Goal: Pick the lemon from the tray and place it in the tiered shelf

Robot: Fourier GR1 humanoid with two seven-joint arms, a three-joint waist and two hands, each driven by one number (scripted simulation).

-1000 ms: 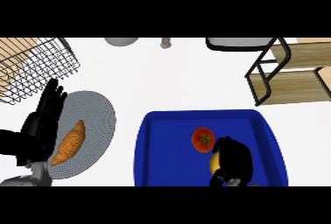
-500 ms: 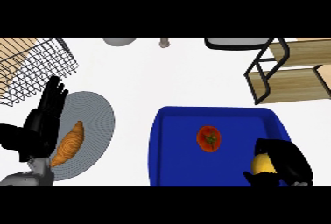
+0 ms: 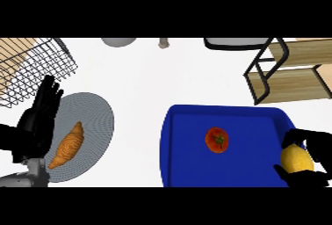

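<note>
The yellow lemon (image 3: 297, 159) is held in my right hand (image 3: 315, 145), whose black fingers curl round it at the right rim of the blue tray (image 3: 188, 145). A red tomato (image 3: 217, 139) lies in the tray's middle. The tiered shelf (image 3: 295, 70), black frame with wooden boards, stands at the upper right, beyond the tray's far edge. My left hand (image 3: 40, 121) rests open at the left, fingers up, over the edge of a grey plate.
The grey plate (image 3: 91, 118) at the left carries a croissant (image 3: 68, 146). A black wire basket (image 3: 29, 72) stands at the upper left. Small items sit along the far edge: a grey bowl (image 3: 118, 42), a small shaker (image 3: 163, 42), a dark pan (image 3: 236, 43).
My right hand has carried the lemon rightward from beside the tomato to the tray's right rim. The left hand has stayed still.
</note>
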